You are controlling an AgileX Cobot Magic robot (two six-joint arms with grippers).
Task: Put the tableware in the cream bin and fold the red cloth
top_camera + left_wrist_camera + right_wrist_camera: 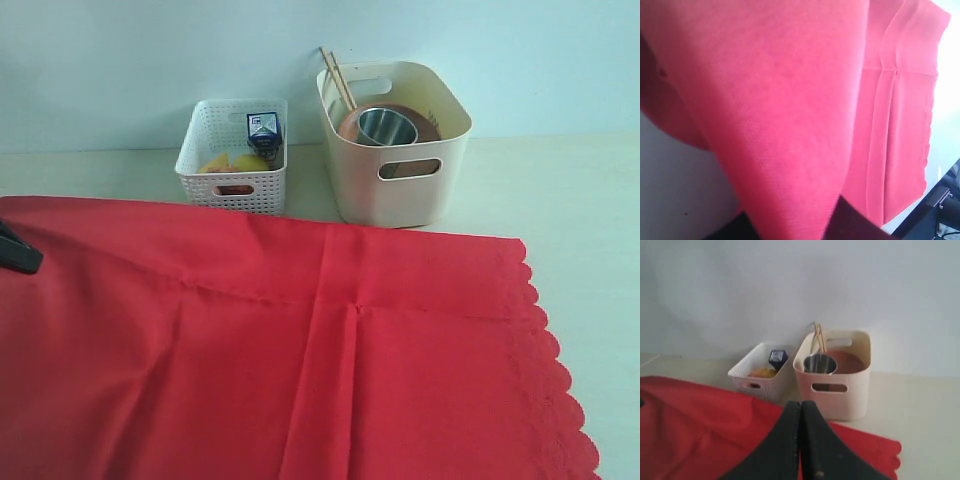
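Steel cup (385,125), chopsticks (337,78) seen stowed in cream bin (400,190). Red cloth (300,350) spread on bench; edge pinched in left gripper (18,252) jaws, likely for folding. Right gripper (801,440) jaws closed, empty.

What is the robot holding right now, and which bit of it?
The left arm's shut jaws seem to pinch the red cloth at its left edge. The right jaws hold nothing.

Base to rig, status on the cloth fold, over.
Left tool shut on red cloth edge. Right tool shut, empty, above cloth. Cloth lifted at left, unfolded; steel cup, chopsticks in cream bin. Nothing in the way.
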